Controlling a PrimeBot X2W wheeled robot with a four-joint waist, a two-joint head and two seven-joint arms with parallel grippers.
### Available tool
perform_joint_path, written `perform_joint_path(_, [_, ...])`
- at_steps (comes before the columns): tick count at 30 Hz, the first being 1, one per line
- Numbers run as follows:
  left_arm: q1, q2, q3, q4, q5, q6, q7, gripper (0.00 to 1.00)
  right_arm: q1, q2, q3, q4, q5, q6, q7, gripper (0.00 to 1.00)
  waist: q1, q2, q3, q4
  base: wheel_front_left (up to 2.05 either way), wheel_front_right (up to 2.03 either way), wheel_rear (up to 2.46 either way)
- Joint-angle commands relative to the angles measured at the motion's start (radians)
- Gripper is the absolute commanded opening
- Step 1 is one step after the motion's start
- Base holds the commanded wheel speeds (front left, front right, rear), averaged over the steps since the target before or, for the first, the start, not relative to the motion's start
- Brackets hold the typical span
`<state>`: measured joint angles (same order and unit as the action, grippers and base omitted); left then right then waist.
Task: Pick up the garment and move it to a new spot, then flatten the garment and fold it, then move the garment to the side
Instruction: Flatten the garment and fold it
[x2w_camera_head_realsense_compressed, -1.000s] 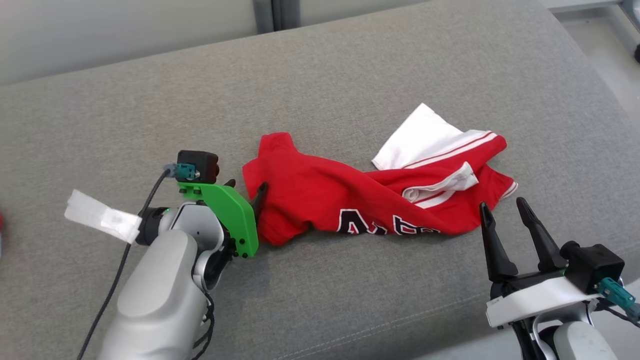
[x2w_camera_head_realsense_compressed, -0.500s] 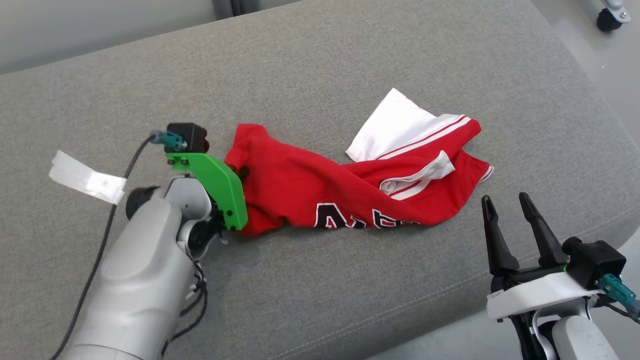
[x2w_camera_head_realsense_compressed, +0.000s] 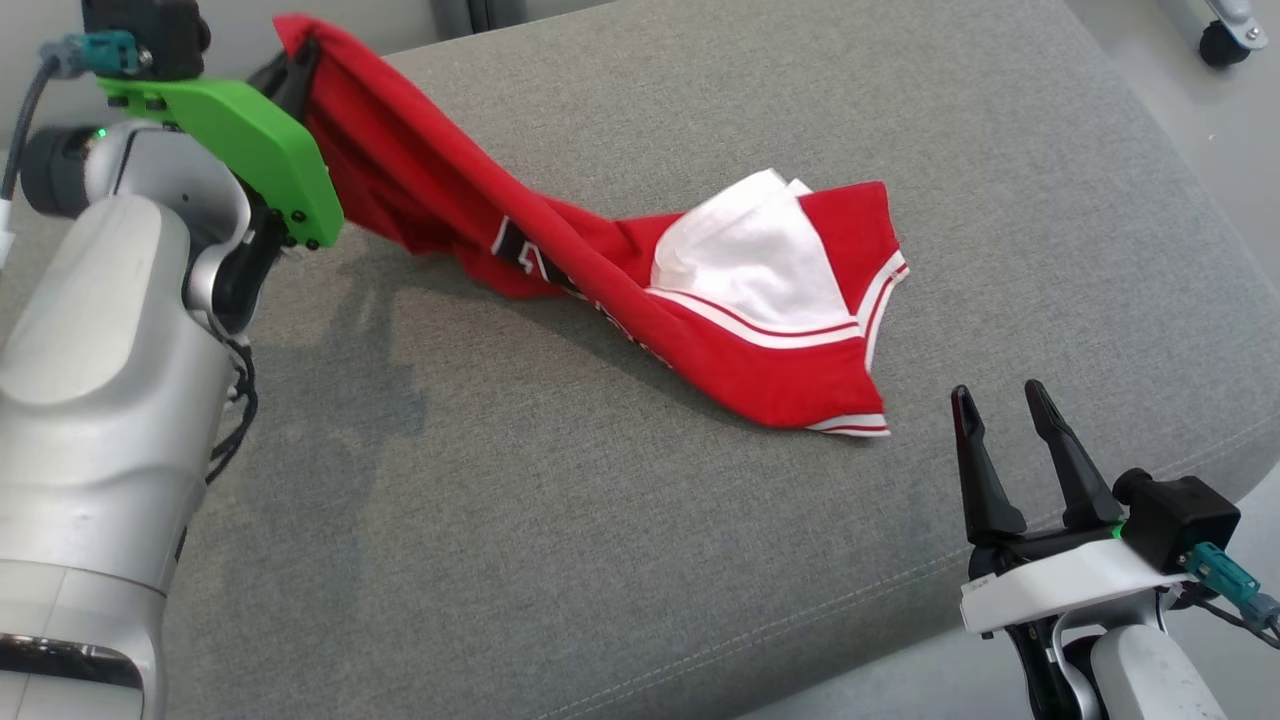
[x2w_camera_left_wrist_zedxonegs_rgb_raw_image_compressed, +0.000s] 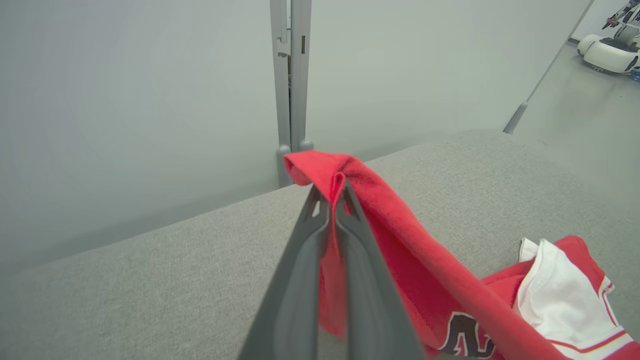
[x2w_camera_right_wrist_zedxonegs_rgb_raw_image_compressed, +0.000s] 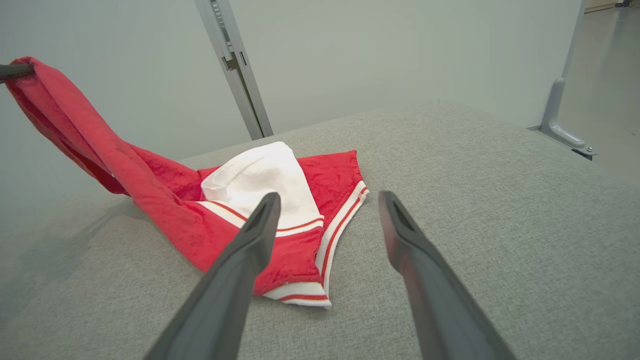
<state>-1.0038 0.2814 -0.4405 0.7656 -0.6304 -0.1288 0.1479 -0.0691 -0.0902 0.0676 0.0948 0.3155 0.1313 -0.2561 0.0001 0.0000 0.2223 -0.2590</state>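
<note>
A red garment (x2w_camera_head_realsense_compressed: 720, 350) with white trim and dark lettering hangs stretched from its upper left end down to the grey cushion (x2w_camera_head_realsense_compressed: 560, 540), where its right part rests with a white panel facing up. My left gripper (x2w_camera_head_realsense_compressed: 295, 65) is raised at the top left, shut on the garment's end. In the left wrist view the fingers (x2w_camera_left_wrist_zedxonegs_rgb_raw_image_compressed: 350, 235) pinch a fold of the garment (x2w_camera_left_wrist_zedxonegs_rgb_raw_image_compressed: 400, 235) at my left gripper (x2w_camera_left_wrist_zedxonegs_rgb_raw_image_compressed: 332, 192). At the lower right my right gripper (x2w_camera_head_realsense_compressed: 997, 400) is open just off the garment's striped hem. The right wrist view has my right gripper (x2w_camera_right_wrist_zedxonegs_rgb_raw_image_compressed: 330, 200) spread before the garment (x2w_camera_right_wrist_zedxonegs_rgb_raw_image_compressed: 165, 215).
Pale wall panels joined by a grey post (x2w_camera_left_wrist_zedxonegs_rgb_raw_image_compressed: 290, 75) stand behind the cushion. The cushion's rounded front edge (x2w_camera_head_realsense_compressed: 900, 620) runs near my right gripper, with floor beyond it. A caster wheel (x2w_camera_head_realsense_compressed: 1222, 40) sits on the floor at the top right.
My left gripper shut on the garment's left end and lifted it up and back to the left. The garment's right part slid left with its white panel still showing. The right arm stayed put.
</note>
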Motion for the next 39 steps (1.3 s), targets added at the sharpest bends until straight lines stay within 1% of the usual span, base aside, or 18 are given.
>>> perform_joint_path(1, [-0.024, 0.012, -0.015, -0.005, 0.019, -0.003, -0.021, 0.0, -0.012, -0.002, -0.001, 0.003, 0.012, -0.001, -0.005, 1.0, -0.0001, 0.0, 0.001, 0.002, 0.0, 0.0, 0.0])
perform_joint_path(4, [-0.01, 0.025, -0.026, -0.021, 0.009, -0.003, -0.064, 0.0, -0.008, -0.005, -0.01, 0.002, 0.013, -0.001, -0.007, 1.0, -0.0001, 0.0, -0.001, 0.009, 0.0, 0.0, 0.0])
perform_joint_path(7, [0.06, 0.045, -0.021, -0.041, -0.001, 0.0, -0.12, 0.0, 0.004, -0.004, -0.02, -0.002, 0.013, -0.001, -0.008, 1.0, -0.0001, 0.0, -0.005, 0.018, 0.0, 0.0, 0.0])
perform_joint_path(10, [0.165, 0.065, -0.022, -0.082, 0.007, 0.017, -0.185, 0.0, 0.02, -0.002, -0.03, -0.006, 0.014, -0.001, -0.009, 1.0, -0.0001, 0.0, -0.011, 0.03, 0.0, 0.0, 0.0])
perform_joint_path(12, [0.259, 0.091, -0.028, -0.11, 0.026, 0.041, -0.227, 0.0, 0.025, -0.002, -0.031, -0.007, 0.014, -0.001, -0.009, 1.0, -0.0001, 0.0, -0.014, 0.036, 0.0, 0.0, 0.0])
perform_joint_path(13, [0.307, 0.089, -0.025, -0.129, 0.012, 0.042, -0.245, 0.0, 0.024, -0.002, -0.034, -0.008, 0.014, -0.001, -0.009, 1.0, -0.0001, 0.0, -0.014, 0.041, 0.0, 0.0, 0.0])
perform_joint_path(15, [0.401, 0.102, -0.015, -0.162, 0.009, 0.07, -0.284, 0.0, 0.025, -0.006, -0.036, -0.012, 0.015, -0.001, -0.009, 1.0, -0.0001, 0.0, -0.012, 0.052, 0.0, 0.0, 0.0])
perform_joint_path(18, [0.516, 0.095, -0.013, -0.211, -0.007, 0.092, -0.326, 0.0, 0.03, -0.014, -0.043, -0.018, 0.015, -0.001, -0.009, 1.0, -0.0001, 0.0, -0.008, 0.079, 0.0, 0.0, 0.0])
perform_joint_path(19, [0.516, 0.095, -0.013, -0.211, -0.007, 0.092, -0.326, 0.0, 0.03, -0.014, -0.043, -0.018, 0.015, -0.001, -0.009, 1.0, -0.0001, 0.0, -0.008, 0.079, 0.0, 0.0, 0.0])
perform_joint_path(22, [0.602, 0.095, -0.012, -0.242, -0.008, 0.114, -0.355, 0.0, 0.027, -0.025, -0.04, -0.02, 0.018, -0.001, -0.001, 1.0, -0.0001, 0.0, -0.008, 0.103, 0.0, 0.0, 0.0])
perform_joint_path(26, [0.682, 0.09, -0.013, -0.268, -0.017, 0.125, -0.374, 0.0, 0.018, -0.037, -0.038, -0.027, 0.02, -0.001, 0.009, 1.0, -0.0001, 0.0, -0.013, 0.128, 0.0, 0.0, 0.0])
perform_joint_path(29, [0.727, 0.08, -0.009, -0.275, -0.039, 0.122, -0.378, 0.0, 0.022, -0.042, -0.041, -0.03, 0.024, -0.001, 0.015, 1.0, -0.0001, 0.0, -0.02, 0.145, 0.0, 0.0, 0.0])
perform_joint_path(30, [0.745, 0.074, -0.015, -0.272, -0.047, 0.112, -0.364, 0.18, 0.025, -0.044, -0.042, -0.03, 0.026, -0.001, 0.018, 1.0, -0.0001, 0.0, -0.022, 0.151, 0.0, 0.0, 0.0])
perform_joint_path(31, [0.754, 0.071, -0.01, -0.273, -0.057, 0.115, -0.363, 0.45, 0.028, -0.044, -0.043, -0.032, 0.026, -0.001, 0.02, 1.0, -0.0001, 0.0, -0.025, 0.155, 0.0, 0.0, 0.0])
perform_joint_path(32, [0.758, 0.072, -0.004, -0.276, -0.063, 0.118, -0.366, 1.0, 0.031, -0.045, -0.044, -0.033, 0.026, -0.001, 0.023, 1.0, -0.0001, 0.0, -0.027, 0.159, 0.0, 0.0, 0.0])
perform_joint_path(33, [0.769, 0.067, -0.001, -0.278, -0.073, 0.118, -0.369, 1.0, 0.035, -0.046, -0.048, -0.033, 0.025, -0.001, 0.023, 1.0, -0.0001, 0.0, -0.031, 0.164, 0.0, 0.0, 0.0])
perform_joint_path(36, [0.805, 0.056, 0.013, -0.299, -0.079, 0.134, -0.386, 1.0, 0.045, -0.047, -0.057, -0.036, 0.026, -0.001, 0.026, 1.0, -0.0001, 0.0, -0.047, 0.178, 0.0, 0.0, 0.0])
perform_joint_path(39, [0.834, 0.055, 0.04, -0.333, -0.07, 0.167, -0.401, 1.0, 0.049, -0.048, -0.062, -0.04, 0.023, -0.001, 0.032, 1.0, -0.0001, 0.0, -0.065, 0.19, 0.0, 0.0, 0.0])
